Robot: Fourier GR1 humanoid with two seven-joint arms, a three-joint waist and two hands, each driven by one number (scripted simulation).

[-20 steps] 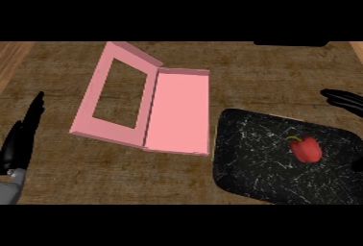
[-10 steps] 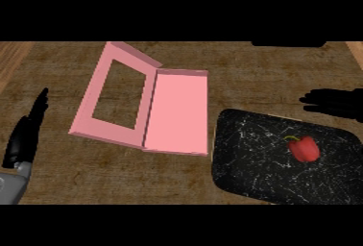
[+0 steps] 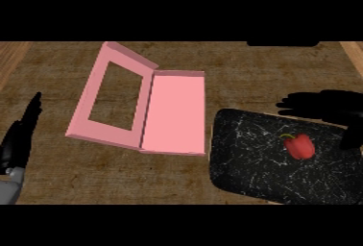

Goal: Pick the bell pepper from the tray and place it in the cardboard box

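1. A red bell pepper (image 3: 300, 147) with a green stem lies on the right half of a black, white-veined tray (image 3: 248, 163), stem end pointing up and to the left, nothing touching it.

2. The robot's right hand (image 3: 322, 104) hovers over the tray's far edge, just beyond the pepper, fingers straight and spread toward the left, holding nothing; a dark shape at the frame's right edge beside the pepper may be its thumb, though that cannot be told for certain.

3. The step in hand looks like the approach to the grasp. To do it well, the hand would need to come nearer the robot and lower until the pepper sits between thumb and fingers, closing around the body rather than the stem, since a rounded pepper is likely to roll on the smooth tray if nudged from one side.

4. The pink cardboard box (image 3: 174, 113) sits just left of the tray, open, its windowed lid (image 3: 113, 98) folded out farther left; the carry should be short, clearing the tray's rim and the box's low wall.

5. The left hand (image 3: 21, 137) rests at the left edge on the wooden counter (image 3: 85, 178), fingers straight and upward.

6. Compared with a second earlier, the right hand has moved in from the right edge toward the tray; pepper, tray, box and left hand are unchanged.
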